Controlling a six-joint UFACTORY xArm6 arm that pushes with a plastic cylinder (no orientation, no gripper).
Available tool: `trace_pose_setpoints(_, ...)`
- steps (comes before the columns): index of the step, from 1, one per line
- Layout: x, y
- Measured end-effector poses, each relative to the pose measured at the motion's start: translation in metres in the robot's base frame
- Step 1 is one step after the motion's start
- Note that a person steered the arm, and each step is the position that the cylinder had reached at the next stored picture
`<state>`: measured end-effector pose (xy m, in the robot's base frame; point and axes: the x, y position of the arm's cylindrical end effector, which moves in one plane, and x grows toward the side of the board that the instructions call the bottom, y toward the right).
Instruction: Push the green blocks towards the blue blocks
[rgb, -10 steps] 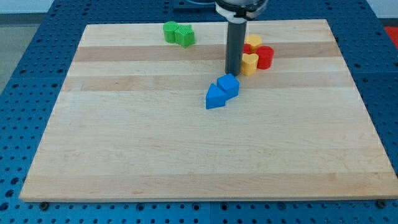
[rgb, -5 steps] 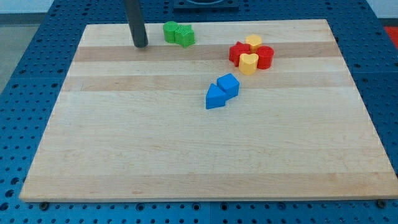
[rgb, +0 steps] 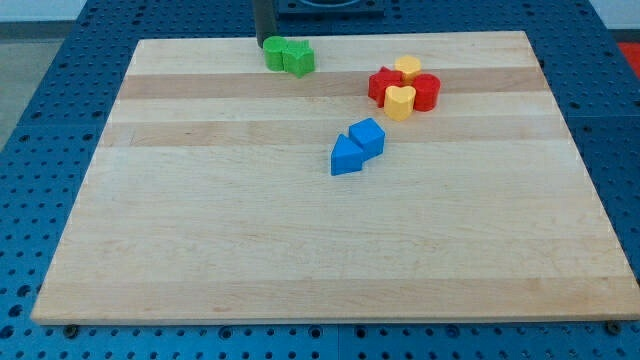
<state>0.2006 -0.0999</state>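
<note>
Two green blocks sit together near the board's top edge: a rounded green block (rgb: 275, 52) on the left, touching a green star-like block (rgb: 298, 59) on the right. A blue cube (rgb: 367, 137) and a blue triangular block (rgb: 346, 156) touch near the board's middle. My tip (rgb: 265, 41) is right behind the rounded green block, at the board's top edge, touching it or very close to it.
A cluster of red and yellow blocks lies at the upper right: a red star block (rgb: 385, 83), a red cylinder (rgb: 427, 91), a yellow heart block (rgb: 400, 101) and a yellow block (rgb: 407, 68). The wooden board (rgb: 200, 250) lies on a blue perforated table.
My tip moved from beside the yellow heart to the board's upper left, then right to just behind the green blocks. The green blocks have shifted very slightly; no other block has visibly moved.
</note>
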Motion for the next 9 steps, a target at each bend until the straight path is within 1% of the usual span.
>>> trace_pose_setpoints(2, 0.002, -0.02)
trace_pose_setpoints(4, 0.01, -0.02)
trace_pose_setpoints(5, 0.03, -0.02)
trace_pose_setpoints(6, 0.036, -0.02)
trace_pose_setpoints(8, 0.033, -0.01)
trace_pose_setpoints(9, 0.017, -0.009)
